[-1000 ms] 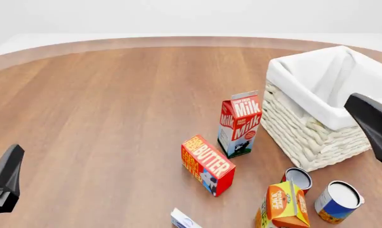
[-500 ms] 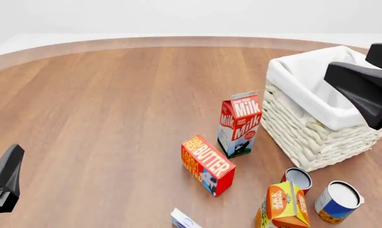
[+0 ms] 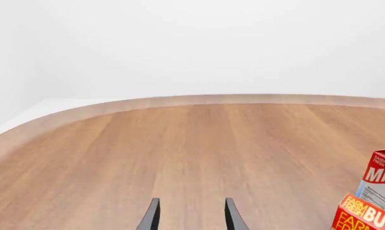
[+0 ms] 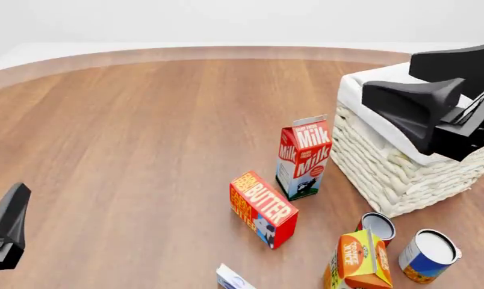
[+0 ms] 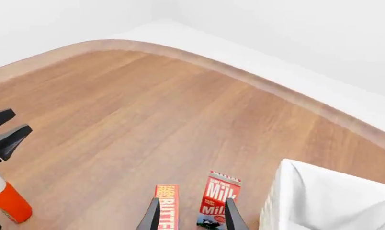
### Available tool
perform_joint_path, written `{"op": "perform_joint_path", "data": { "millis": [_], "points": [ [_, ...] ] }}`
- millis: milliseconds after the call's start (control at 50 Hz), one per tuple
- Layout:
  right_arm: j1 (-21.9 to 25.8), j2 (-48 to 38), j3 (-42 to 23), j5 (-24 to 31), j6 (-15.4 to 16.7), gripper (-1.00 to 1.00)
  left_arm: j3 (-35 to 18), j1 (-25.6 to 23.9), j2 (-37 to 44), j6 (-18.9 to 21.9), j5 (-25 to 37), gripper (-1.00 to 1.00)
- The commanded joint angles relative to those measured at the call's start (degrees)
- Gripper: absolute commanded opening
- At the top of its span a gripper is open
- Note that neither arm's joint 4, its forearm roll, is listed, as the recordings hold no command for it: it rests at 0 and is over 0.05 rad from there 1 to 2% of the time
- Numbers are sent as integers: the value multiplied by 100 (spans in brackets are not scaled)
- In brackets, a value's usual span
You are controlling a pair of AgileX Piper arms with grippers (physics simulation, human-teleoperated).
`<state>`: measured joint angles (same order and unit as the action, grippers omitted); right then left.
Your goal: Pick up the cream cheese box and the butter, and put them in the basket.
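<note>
Right tool [image 4: 386, 96] has swung over the basket [image 4: 386, 174]; cream cheese box [image 4: 234, 280] cut off.

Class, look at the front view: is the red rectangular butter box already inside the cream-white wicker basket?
No. The red rectangular butter box lies on the wooden table, apart from the cream-white wicker basket.
</note>
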<state>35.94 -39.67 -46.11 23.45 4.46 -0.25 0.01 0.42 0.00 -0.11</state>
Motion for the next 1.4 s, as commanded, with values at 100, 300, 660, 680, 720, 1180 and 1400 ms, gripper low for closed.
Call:
{"op": "perform_joint_path", "data": {
  "millis": [100,300,660,680,720,1180,1400],
  "points": [
    [304,-508,34,-3,210,100,0,0,0,0,0,100],
    [392,-761,49,-49,205,100,0,0,0,-2,0,100],
    [507,-1329,-33,98,359,100,0,1,0,0,0,100],
    [534,-1373,-17,80,337,100,0,1,-1,0,0,100],
    [523,-1384,-2,61,377,100,0,-1,0,0,0,100],
    [704,-2228,-162,-99,69,100,0,0,0,1,0,100],
    [684,-2453,-103,-227,-35,100,0,0,0,0,0,100]
  ]
}}
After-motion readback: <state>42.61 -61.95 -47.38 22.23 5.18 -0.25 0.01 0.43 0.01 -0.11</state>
